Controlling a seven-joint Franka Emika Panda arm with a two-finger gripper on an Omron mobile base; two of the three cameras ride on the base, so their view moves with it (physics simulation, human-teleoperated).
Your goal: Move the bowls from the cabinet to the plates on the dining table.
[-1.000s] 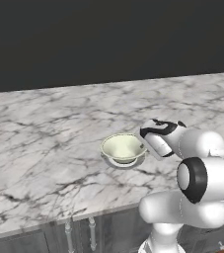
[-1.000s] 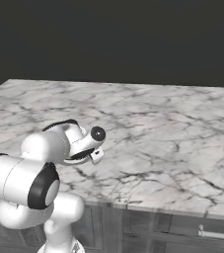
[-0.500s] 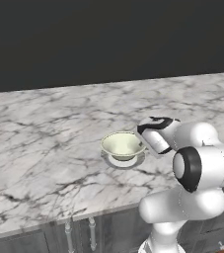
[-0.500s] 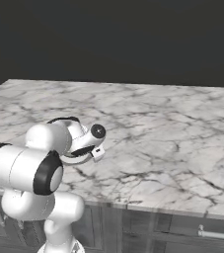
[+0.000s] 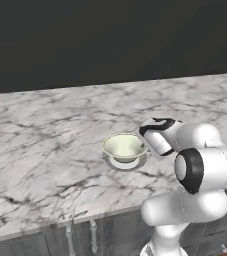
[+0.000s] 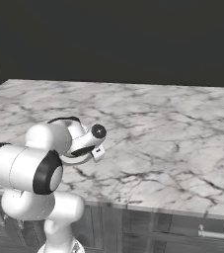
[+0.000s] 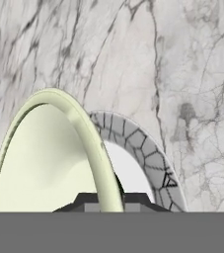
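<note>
Gripper (image 7: 105, 201): fingertips mostly cut off by hand view's bottom edge, so jaw gap couldn't be read there. Bowl (image 7: 49, 158) ran off the bottom edge by the jaws. Plate (image 7: 148, 163) partly hidden behind bowl rim. In right base view, arm covered the bowl.

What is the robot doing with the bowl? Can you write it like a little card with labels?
bowl: pale cream-green bowl, upright, right over a plate
plate: small pale plate with a patterned rim, under the bowl, its edge peeking out
table: white marble dining table with grey veins
gripper: gripper shut on the bowl's rim, one finger inside and one outside
arm: white arm reaching from the table's near edge
task so far: bowl over the plate, not let go yet
</note>
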